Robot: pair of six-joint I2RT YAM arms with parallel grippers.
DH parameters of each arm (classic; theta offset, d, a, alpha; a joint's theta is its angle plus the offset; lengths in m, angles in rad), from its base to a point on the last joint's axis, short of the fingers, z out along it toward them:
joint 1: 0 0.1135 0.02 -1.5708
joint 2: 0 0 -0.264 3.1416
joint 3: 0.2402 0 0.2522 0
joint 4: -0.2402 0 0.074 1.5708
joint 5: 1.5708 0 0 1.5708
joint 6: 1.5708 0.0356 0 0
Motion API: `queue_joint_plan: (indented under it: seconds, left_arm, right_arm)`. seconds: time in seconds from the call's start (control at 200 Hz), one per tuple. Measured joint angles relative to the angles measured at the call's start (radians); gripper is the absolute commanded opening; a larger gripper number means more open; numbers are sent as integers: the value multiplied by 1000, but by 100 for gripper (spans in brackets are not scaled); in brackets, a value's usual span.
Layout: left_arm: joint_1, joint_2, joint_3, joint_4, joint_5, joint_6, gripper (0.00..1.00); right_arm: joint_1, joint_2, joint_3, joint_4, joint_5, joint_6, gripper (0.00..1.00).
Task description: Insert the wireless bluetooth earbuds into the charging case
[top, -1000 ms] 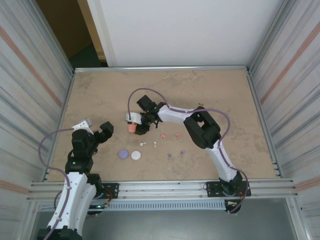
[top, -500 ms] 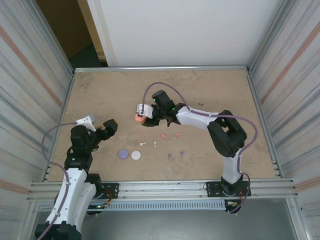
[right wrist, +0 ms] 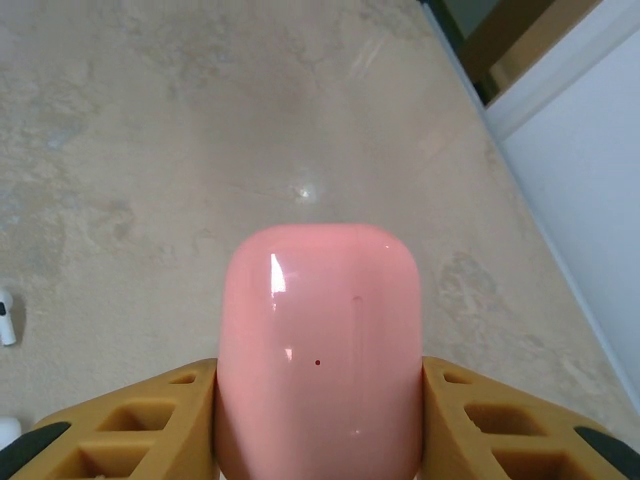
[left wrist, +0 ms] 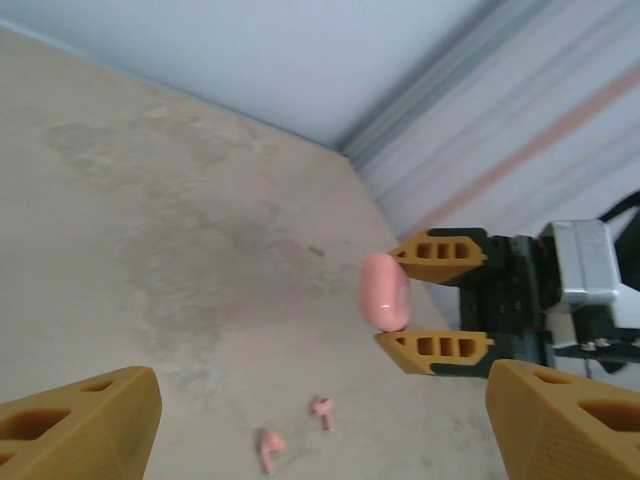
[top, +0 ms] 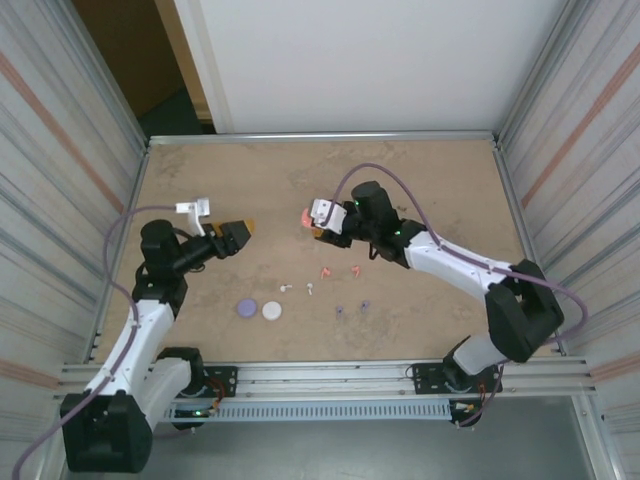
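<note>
The pink case (right wrist: 318, 330) is showing a smooth, glossy plastic shell that is catching small bright highlights. The fingers (right wrist: 130, 420) of the right gripper (right wrist: 318, 385) on either side of it are looking like matt ochre plastic with open ribbed cells, as are the fingers (left wrist: 80, 425) of the left gripper (left wrist: 322, 385). Below the case the table (top: 200, 180) is presenting a matt, mottled beige, faintly grainy top, the pink earbuds (left wrist: 268, 450) near the case are looking like smooth plastic, and beyond the case the walls (top: 60, 150) are gleaming as ribbed sheet metal.
</note>
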Motion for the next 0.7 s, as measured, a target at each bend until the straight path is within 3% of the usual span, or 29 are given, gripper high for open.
queue_joint_plan:
  seconds: [0.356,0.702]
  left_arm:
    - [-253,162,141,61,106,58,84]
    - [-351,301,217,97,108,76,84]
  right_arm:
    - [0,-202,-86,-9,15,-24,36]
    - [13,-326,-116,-60,34,-45,35]
